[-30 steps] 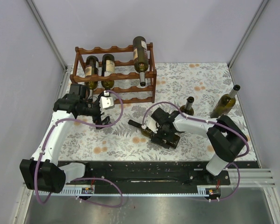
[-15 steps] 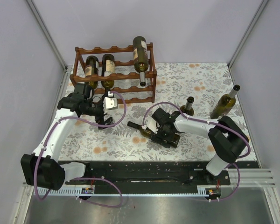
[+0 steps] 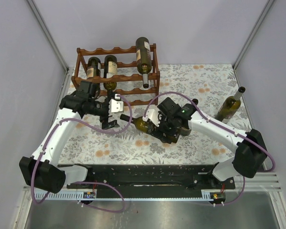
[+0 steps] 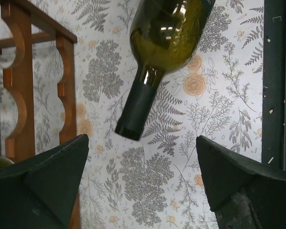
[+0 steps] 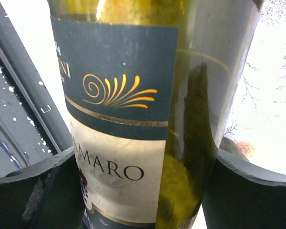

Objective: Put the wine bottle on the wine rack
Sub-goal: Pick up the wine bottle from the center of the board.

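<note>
My right gripper (image 3: 164, 128) is shut on a green wine bottle (image 3: 144, 124) and holds it on its side above the floral table, neck pointing left. In the right wrist view the bottle's label (image 5: 119, 129) fills the space between my fingers (image 5: 33, 191). My left gripper (image 3: 112, 114) is open and empty, just left of the bottle's neck tip. In the left wrist view the neck (image 4: 138, 107) hangs ahead of my open gripper (image 4: 143, 191), not between the fingers. The reddish-brown wine rack (image 3: 152, 76) stands at the back left; its posts show in the left wrist view (image 4: 19, 81).
Three bottles lie on the rack, two on the left (image 3: 101, 69) and one at the top right (image 3: 143, 52). One bottle (image 3: 231, 104) stands at the right, another (image 3: 194, 104) behind my right arm. Grey walls enclose the table. A black strip (image 4: 276, 71) runs along the near edge.
My right arm has lifted the bottle off the table and carried it left and back towards the rack. My left gripper has barely moved; the bottle's neck has come nearer to it.
</note>
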`<state>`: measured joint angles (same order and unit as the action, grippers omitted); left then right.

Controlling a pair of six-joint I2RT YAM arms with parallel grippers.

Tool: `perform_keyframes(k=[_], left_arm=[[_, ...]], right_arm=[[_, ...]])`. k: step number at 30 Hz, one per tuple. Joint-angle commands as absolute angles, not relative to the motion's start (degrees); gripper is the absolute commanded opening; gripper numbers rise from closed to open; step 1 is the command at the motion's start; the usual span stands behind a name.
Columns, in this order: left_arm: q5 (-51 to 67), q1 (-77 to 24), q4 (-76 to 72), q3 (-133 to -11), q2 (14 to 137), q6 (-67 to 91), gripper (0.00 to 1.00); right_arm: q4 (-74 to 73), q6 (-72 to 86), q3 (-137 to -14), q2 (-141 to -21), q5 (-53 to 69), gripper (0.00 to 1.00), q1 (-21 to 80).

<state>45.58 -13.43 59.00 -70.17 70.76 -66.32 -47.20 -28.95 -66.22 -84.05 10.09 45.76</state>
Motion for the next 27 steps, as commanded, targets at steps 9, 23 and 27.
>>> perform_keyframes(k=[9,23,27], left_arm=[[36.6,-23.4,58.4,-74.6,72.8,-72.3,0.99],[40.9,-26.5,56.3,-71.1,77.2,-70.6,0.99],[41.7,-26.9,56.3,-71.3,79.4,-70.0,0.94]], right_arm=[[-51.3,-29.9,-72.7,-81.6,18.9,0.00,46.1],[-51.0,-28.2,-72.5,-78.7,19.9,0.00,46.1],[-50.7,-28.2,-72.4,-78.3,20.0,0.00,46.1]])
